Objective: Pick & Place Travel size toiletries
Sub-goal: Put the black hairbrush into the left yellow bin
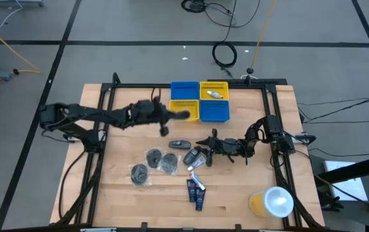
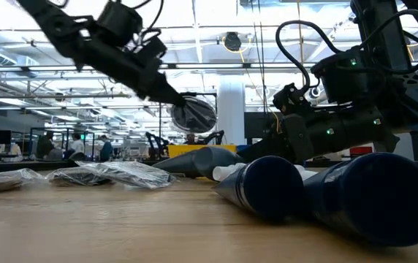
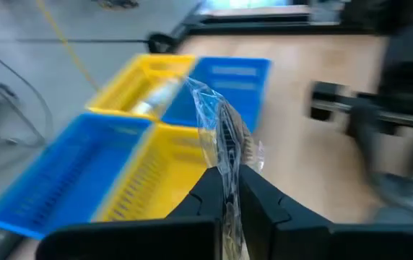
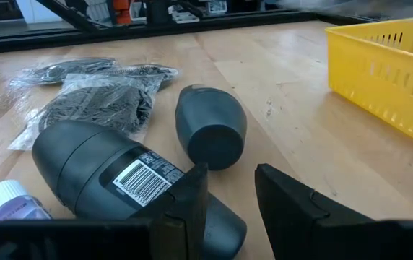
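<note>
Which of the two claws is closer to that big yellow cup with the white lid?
Right. The right gripper sits mid-table, up-left of the yellow cup; the left gripper hovers by the bins, farther off.

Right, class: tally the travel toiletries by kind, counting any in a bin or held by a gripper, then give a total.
Wrapped dark grey discs: 4 (one held by the left gripper)
Dark oval pieces: 2
White mini tubes: 3 (one in the far yellow bin)
Dark blue tubes: 2
Total: 11
</note>
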Controlling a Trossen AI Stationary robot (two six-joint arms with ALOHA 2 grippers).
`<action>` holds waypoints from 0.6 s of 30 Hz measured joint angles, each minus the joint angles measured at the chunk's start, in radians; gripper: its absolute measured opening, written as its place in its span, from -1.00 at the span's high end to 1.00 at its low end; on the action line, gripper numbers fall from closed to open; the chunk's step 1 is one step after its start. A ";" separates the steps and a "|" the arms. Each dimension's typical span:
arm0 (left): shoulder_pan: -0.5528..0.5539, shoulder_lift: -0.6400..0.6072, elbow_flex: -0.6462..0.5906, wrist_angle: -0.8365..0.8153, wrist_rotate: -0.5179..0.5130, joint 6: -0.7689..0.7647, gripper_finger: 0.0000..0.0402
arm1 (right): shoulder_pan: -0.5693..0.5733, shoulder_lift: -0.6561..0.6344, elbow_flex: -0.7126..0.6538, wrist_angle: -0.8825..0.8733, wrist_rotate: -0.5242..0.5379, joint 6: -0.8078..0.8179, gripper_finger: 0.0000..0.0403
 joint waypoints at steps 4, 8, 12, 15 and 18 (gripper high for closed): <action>0.068 0.093 0.107 -0.081 0.018 0.138 0.88 | -0.001 0.000 0.000 0.000 0.001 0.000 0.46; 0.112 0.193 0.204 -0.152 0.015 0.163 0.91 | -0.001 0.000 0.000 -0.001 0.001 0.000 0.46; 0.136 0.252 0.279 -0.212 0.046 0.110 0.91 | -0.001 0.000 0.000 -0.008 0.002 0.000 0.46; 0.146 0.279 0.311 -0.255 0.079 0.064 0.84 | -0.001 0.000 0.000 -0.011 0.002 0.000 0.46; 0.155 0.288 0.326 -0.287 0.114 0.009 0.74 | -0.001 0.000 0.000 -0.014 0.002 0.000 0.46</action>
